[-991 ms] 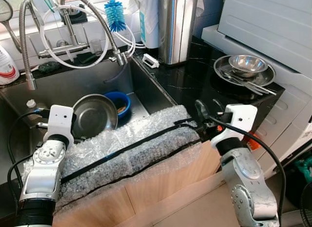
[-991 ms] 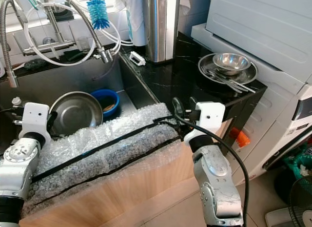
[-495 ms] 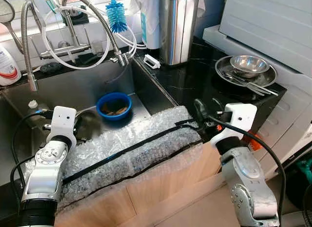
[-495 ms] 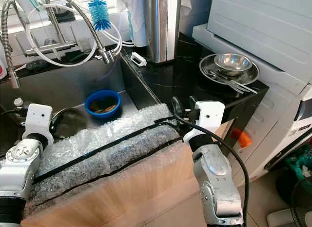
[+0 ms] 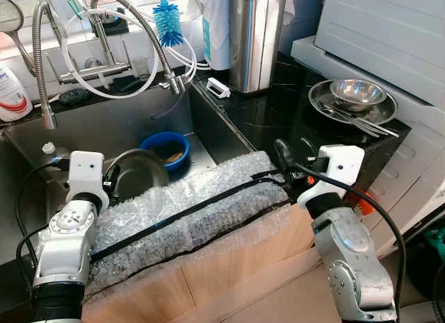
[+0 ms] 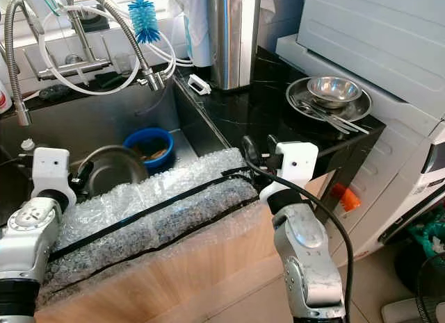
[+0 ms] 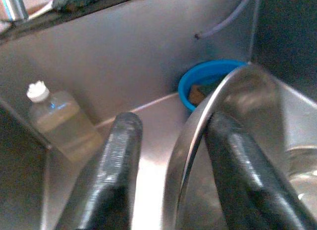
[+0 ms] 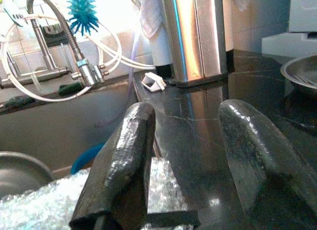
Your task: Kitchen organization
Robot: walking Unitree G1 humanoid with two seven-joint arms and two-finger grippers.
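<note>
Steel sink (image 5: 104, 132) held a blue bowl (image 5: 164, 148) at its back right corner. Left gripper (image 7: 168, 156) stood open around the steel bowl's (image 5: 139, 177) rim at the sink's front edge. Right gripper (image 8: 190, 161) hung spread, empty, above the black counter (image 5: 271, 114).

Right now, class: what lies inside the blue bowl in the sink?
The blue bowl holds some brownish bits; what they are cannot be told. Its near side is covered by the steel pan, whose rim sits between the left pincer's fingers.
</note>
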